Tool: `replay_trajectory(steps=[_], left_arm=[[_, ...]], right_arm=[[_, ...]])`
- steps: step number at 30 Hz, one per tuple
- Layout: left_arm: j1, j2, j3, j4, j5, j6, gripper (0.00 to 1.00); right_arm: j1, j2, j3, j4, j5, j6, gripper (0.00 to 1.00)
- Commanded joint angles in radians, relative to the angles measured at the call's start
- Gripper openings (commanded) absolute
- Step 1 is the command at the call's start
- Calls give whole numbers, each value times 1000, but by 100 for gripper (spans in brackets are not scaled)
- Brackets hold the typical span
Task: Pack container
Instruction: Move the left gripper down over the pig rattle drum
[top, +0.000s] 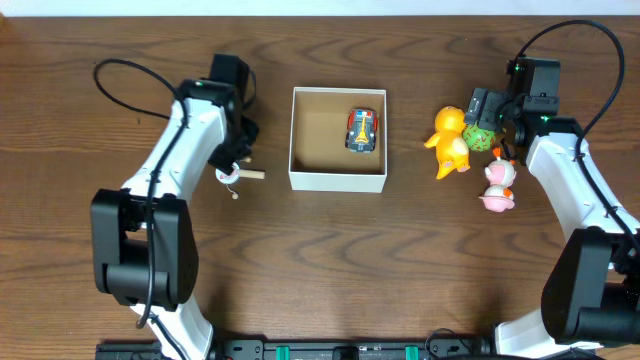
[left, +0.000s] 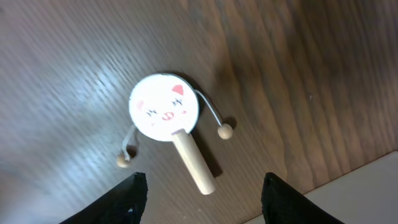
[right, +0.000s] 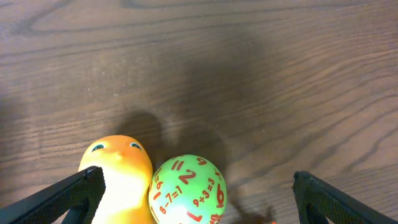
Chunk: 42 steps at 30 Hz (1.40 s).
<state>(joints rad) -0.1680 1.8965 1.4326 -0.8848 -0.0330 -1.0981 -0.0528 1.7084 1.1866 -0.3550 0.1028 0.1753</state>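
Note:
The container (top: 337, 181), a square white-walled box with a brown inside, sits mid-table and holds a small toy car (top: 362, 130). A white pig-face rattle drum (left: 165, 112) with a wooden handle lies left of the box, also in the overhead view (top: 231, 174). My left gripper (left: 202, 186) is open above its handle end. A green number ball (right: 188, 191) lies against an orange duck (right: 115, 168); both show in the overhead view, ball (top: 477, 138) and duck (top: 450, 142). My right gripper (right: 199, 186) is open, straddling the ball and duck.
A small pink and white pig toy (top: 498, 185) lies right of the duck, beside my right arm. The box's white wall shows at the lower right of the left wrist view (left: 367, 193).

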Motion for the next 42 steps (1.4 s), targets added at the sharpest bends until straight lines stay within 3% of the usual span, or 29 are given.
replay_trajectory(steps=[1,8,22,42], left_arm=[[-19,12,-38,31,-5,-43,60],[-21,12,-115,66,-5,-147,48],[-21,15,-185,192,-5,-158,47],[-21,74,-185,198,-1,-180,46]], right_arm=[[-6,1,19,-2,5,-8,99],[-6,1,19,-2,5,-8,99],[-6,1,19,-2,5,-8,99],[-6,1,19,-2,5,-8,99]])
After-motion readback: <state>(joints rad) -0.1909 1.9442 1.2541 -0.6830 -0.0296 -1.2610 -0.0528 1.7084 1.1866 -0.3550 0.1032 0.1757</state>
